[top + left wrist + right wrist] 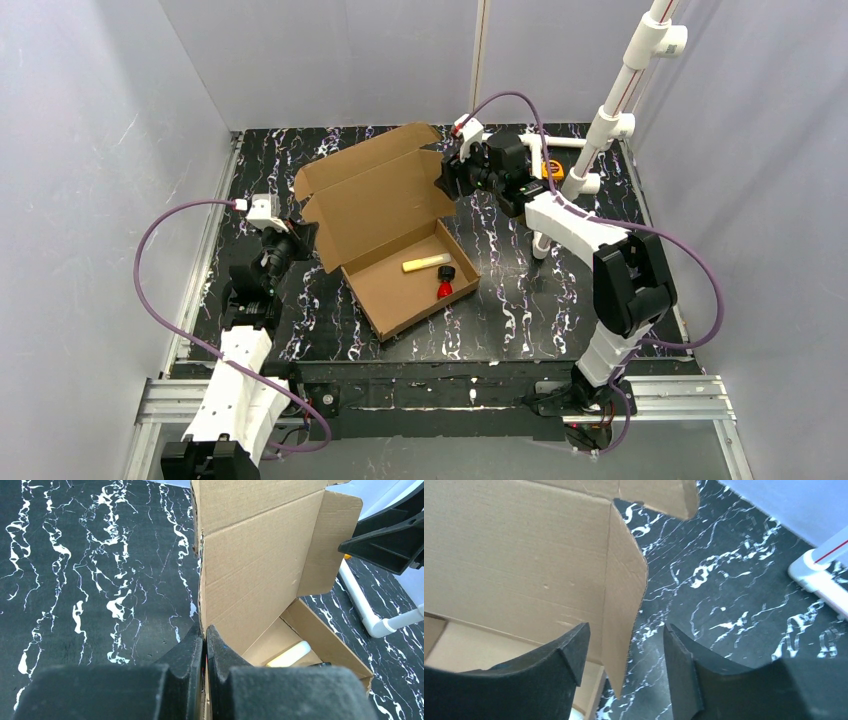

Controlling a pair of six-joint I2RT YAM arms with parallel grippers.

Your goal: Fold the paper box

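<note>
The paper box (390, 215) is a brown cardboard mailer in the middle of the table, its tray toward the front and its lid raised behind. My left gripper (297, 238) is shut on the lid's left side flap; in the left wrist view the fingertips (194, 642) pinch the cardboard edge (250, 575). My right gripper (450, 172) is open at the lid's right edge; in the right wrist view the right side flap (624, 605) hangs between its spread fingers (574, 647) without touching them.
A yellow stick (425, 264) and a red and black item (444, 283) lie in the tray. A white pipe frame (610, 110) stands at the back right, with an orange item (552, 169) by its foot. Grey walls enclose the table.
</note>
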